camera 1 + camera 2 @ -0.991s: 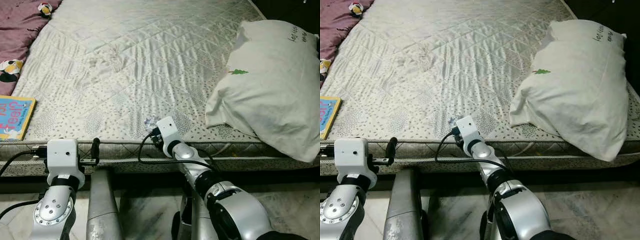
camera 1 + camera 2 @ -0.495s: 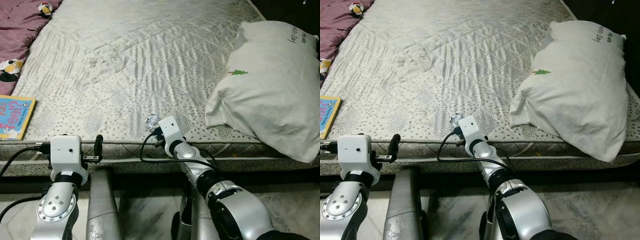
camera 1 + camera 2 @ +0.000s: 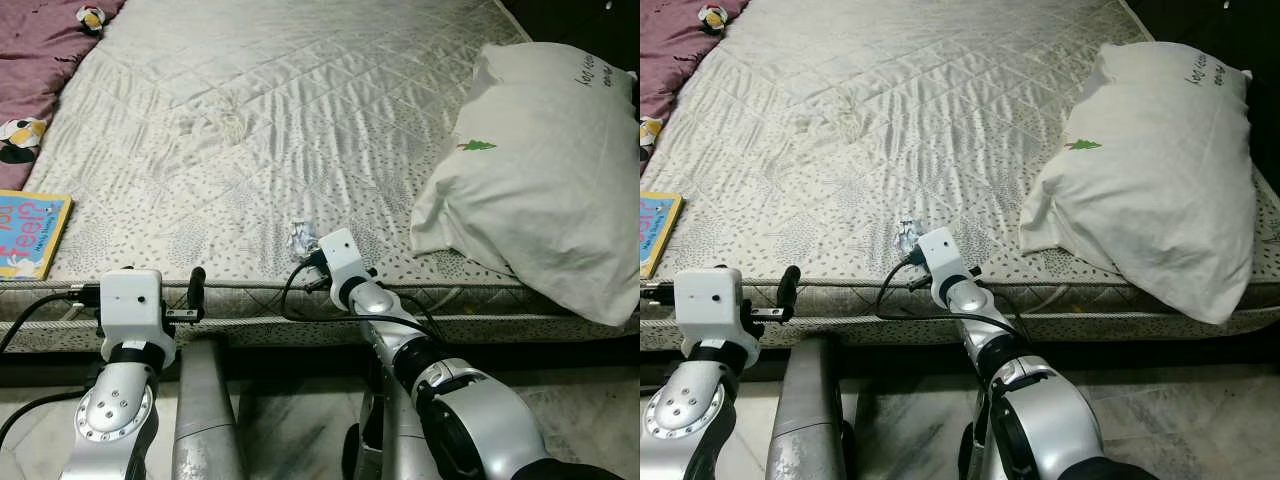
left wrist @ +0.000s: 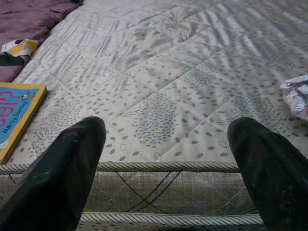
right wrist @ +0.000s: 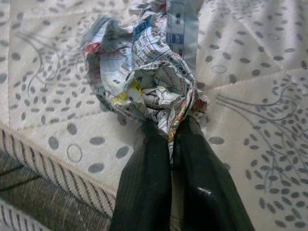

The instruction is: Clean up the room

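Observation:
A crumpled printed wrapper (image 5: 149, 72) sits at the front edge of the quilted mattress (image 3: 300, 120). My right gripper (image 5: 174, 127) is shut on the wrapper, pinching its lower edge between both fingers (image 5: 144, 183). In the eye views the wrapper (image 3: 299, 238) shows just beyond my right wrist. My left gripper (image 4: 163, 139) is open at the mattress's front edge, nothing between its fingers (image 4: 67, 163). A blue children's book (image 3: 28, 232) lies on the mattress's front left corner.
A large white pillow (image 3: 545, 170) lies on the right side of the mattress. A maroon blanket (image 3: 40, 50) with printed cartoon penguins (image 3: 20, 135) covers the far left. Marble floor (image 3: 1200, 420) lies below the bed edge.
My right gripper has stayed low over the mattress, with the wrapper still just beyond its wrist. The left arm shifted slightly right early on and then stayed put.

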